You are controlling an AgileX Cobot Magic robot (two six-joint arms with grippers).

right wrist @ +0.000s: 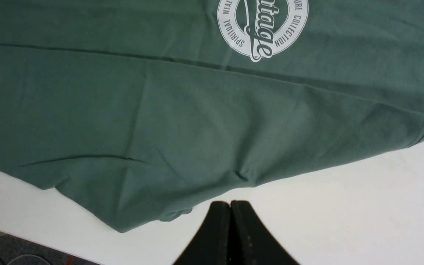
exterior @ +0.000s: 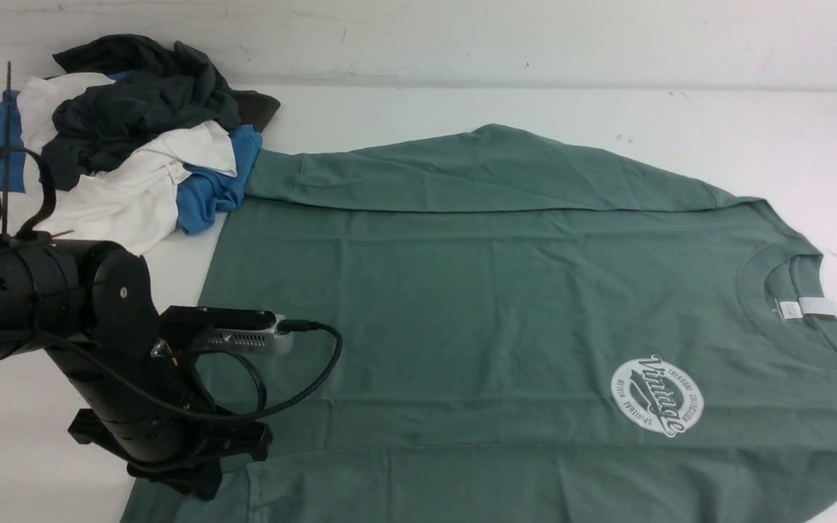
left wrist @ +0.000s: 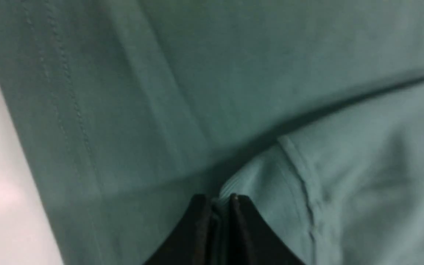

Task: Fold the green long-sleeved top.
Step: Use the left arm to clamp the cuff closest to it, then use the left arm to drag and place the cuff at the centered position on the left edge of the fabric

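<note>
Pinching green long-sleeved top (exterior: 476,290), left hand (left wrist: 221,201) clamped, right hand (right wrist: 230,204) together, beside it

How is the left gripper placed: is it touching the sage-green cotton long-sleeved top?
Touching. The left wrist view shows the left gripper shut with a ribbed fold of the sage-green cotton long-sleeved top pinched between its jaws.

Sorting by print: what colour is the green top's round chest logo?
White round chest logo; clearest in right wrist view.

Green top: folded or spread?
Partly folded: green top body spread flat, logo up; far sleeve and near sleeve laid in along it.
</note>
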